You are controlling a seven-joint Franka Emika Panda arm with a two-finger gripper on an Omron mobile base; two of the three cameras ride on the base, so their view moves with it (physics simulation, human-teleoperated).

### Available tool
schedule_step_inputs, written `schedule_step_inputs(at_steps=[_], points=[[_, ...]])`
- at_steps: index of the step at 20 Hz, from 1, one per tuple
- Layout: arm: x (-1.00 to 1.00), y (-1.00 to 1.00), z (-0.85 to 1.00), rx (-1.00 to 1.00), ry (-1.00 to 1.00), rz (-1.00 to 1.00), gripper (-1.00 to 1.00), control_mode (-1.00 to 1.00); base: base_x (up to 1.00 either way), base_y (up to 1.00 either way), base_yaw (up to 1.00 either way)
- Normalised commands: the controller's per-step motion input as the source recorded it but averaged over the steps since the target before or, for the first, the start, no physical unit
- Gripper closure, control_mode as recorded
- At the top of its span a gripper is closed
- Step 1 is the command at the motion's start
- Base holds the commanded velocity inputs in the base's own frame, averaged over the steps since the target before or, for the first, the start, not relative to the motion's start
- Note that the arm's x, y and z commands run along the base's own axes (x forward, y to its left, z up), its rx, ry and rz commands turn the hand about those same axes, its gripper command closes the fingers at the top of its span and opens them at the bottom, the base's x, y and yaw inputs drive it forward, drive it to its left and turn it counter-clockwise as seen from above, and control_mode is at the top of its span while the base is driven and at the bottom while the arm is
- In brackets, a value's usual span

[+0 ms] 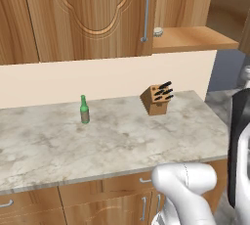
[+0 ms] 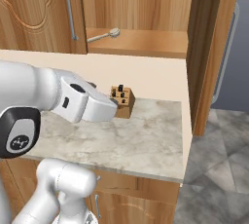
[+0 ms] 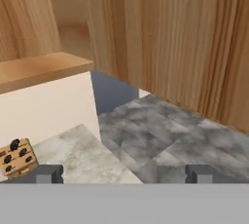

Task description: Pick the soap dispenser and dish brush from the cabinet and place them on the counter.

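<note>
The cabinet (image 1: 93, 13) has its right door (image 2: 214, 47) swung open, baring the inner wooden shelf (image 2: 146, 43). The dish brush (image 2: 104, 35) lies on that shelf, thin silver handle to the left and round pale head (image 1: 157, 32) at the shelf's front left. The soap dispenser is out of view. In the hand view my gripper (image 3: 124, 174) is open and empty, its fingertips (image 3: 48, 173) far apart. It points past the counter's (image 1: 122, 141) right end, toward the floor and the open door (image 3: 185, 38), below and right of the shelf (image 3: 44, 69).
A slim green bottle (image 1: 84, 110) stands on the counter at the left. A wooden knife block (image 1: 157, 99) sits near the back wall under the shelf, knife block (image 2: 121, 101) just beyond my forearm. Grey tiled floor (image 3: 160, 135) lies right of the counter.
</note>
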Motion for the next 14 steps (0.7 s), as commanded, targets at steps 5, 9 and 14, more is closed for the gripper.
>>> schedule_step_inputs(at_steps=[5,9,14], points=[[-0.13,0.57,-0.01,0.00,-0.02,0.25,-1.00,-1.00,0.00,0.00,0.00],[-0.06,0.53,-0.04,0.00,-0.04,0.28,-1.00,-1.00,0.00,0.00,0.00],[0.00,0.53,-0.05,0.00,-0.07,0.30,-1.00,-1.00,0.00,0.00,0.00]])
